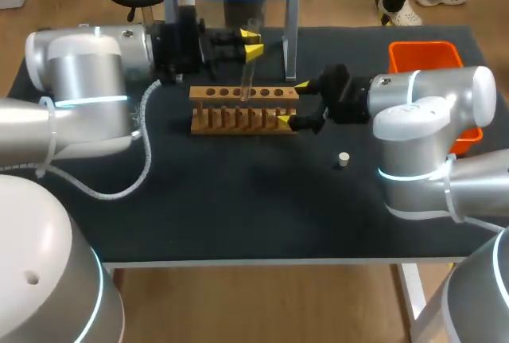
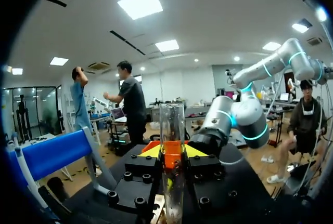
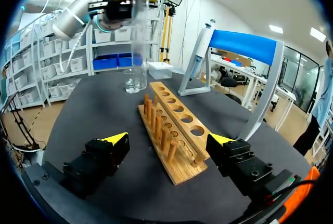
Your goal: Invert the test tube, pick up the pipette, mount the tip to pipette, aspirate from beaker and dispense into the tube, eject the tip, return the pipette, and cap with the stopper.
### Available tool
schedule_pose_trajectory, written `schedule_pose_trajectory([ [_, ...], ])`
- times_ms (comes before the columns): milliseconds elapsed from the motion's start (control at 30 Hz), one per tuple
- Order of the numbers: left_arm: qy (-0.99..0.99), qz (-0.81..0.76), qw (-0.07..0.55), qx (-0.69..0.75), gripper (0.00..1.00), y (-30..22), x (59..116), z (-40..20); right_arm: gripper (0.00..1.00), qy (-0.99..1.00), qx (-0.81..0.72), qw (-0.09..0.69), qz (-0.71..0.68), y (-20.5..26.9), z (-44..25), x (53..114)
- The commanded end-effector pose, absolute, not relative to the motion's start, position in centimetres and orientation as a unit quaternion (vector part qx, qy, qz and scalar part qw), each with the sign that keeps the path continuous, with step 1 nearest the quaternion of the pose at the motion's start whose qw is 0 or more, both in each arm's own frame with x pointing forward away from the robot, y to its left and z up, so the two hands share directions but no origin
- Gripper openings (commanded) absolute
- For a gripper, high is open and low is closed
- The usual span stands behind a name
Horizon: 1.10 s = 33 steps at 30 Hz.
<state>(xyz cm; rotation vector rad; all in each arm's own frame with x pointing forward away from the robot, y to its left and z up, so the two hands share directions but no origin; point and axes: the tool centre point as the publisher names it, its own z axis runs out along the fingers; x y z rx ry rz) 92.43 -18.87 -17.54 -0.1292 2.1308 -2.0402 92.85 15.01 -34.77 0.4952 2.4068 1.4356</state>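
Head view: the level left gripper (image 1: 251,45) grasps an upright clear test tube (image 1: 246,79) over the wooden peg rack (image 1: 203,93), whose right end the released right gripper (image 1: 294,105) straddles.

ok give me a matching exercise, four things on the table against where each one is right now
Things:
1 test tube
2 stopper
3 wooden rack
4 orange bin

Places:
A alone on the mat by the right arm
B at the table's far right
C clamped in the left gripper
D one end between the open fingers of the right gripper

Pairs: 1-C, 2-A, 3-D, 4-B
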Motion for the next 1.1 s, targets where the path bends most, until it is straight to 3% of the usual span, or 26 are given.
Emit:
schedule_pose_trajectory([
  [33, 0.715, -0.694, 0.071, -0.049, 0.00, -18.5, 94.6, -17.8, 1.00, 0.836, 0.172, 0.148, 0.499, 14.9, -34.8, 92.8],
  [1100, 0.686, -0.722, 0.074, -0.048, 0.00, -19.3, 97.7, -18.0, 1.00, 0.836, 0.173, 0.150, 0.498, 15.0, -34.8, 92.9],
])
